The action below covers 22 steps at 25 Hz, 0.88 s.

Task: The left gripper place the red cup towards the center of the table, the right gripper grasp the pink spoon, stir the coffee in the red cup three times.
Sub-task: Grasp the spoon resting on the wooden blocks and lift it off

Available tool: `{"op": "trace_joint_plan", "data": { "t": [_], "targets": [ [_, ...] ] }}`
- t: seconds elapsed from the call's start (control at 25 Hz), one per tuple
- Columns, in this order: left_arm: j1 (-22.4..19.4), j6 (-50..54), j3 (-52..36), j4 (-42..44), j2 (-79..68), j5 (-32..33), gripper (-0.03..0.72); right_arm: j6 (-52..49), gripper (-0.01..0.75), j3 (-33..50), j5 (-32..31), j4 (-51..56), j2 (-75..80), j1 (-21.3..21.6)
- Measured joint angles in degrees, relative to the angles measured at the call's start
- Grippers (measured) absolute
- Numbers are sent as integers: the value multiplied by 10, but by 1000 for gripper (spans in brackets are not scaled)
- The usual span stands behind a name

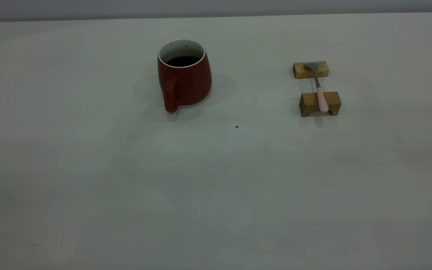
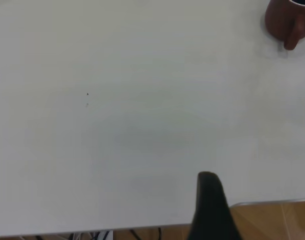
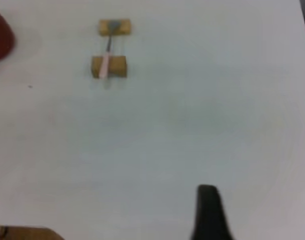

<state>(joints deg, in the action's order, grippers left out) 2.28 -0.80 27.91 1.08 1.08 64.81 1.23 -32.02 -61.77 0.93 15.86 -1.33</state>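
Exterior view: neither arm shows here; only the tabletop [image 1: 216,180] and what stands on it.
Cup [image 1: 184,75]: dark red, wider at the base, white rim, pale speckled inside; upright, left of the tabletop's middle and toward the far side; its loop handle faces the camera.
Coffee [image 1: 182,60]: dark liquid, lying well below the rim.
Spoon [image 1: 318,87]: slim, pale pink handle, grey stem and bowl; it bridges two wooden blocks, well to the right of the cup.
Far block [image 1: 311,69]: carries the spoon's bowl.
Near block [image 1: 320,104]: carries the pink handle, whose end juts past its front face.
Open room: bare tabletop between cup and spoon, and a wide bare stretch in front of both; a few dark specks lie there.
Edges: the far edge runs across the top of the exterior view; the left wrist view shows the near edge with wooden floor [image 2: 272,220] beyond it.
Left tool [image 2: 212,205]: high over the tabletop's near edge, far from the cup [image 2: 288,22]; only one dark finger shows, so I cannot tell whether it is apart or together.
Right tool [image 3: 210,212]: well apart from the spoon [image 3: 107,62] and blocks; again one dark finger only, state cannot be told.
Cut off: the cup is clipped at the frame edge in both wrist views [image 3: 0,35], its rim and contents mostly out of sight.
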Motion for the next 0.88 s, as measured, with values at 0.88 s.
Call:
{"op": "trace_joint_plan", "data": {
  "t": [0.88],
  "targets": [
    [0,0,0,0,0,0,569,99,698,-159,291,83,692,-103]
  ]
}}
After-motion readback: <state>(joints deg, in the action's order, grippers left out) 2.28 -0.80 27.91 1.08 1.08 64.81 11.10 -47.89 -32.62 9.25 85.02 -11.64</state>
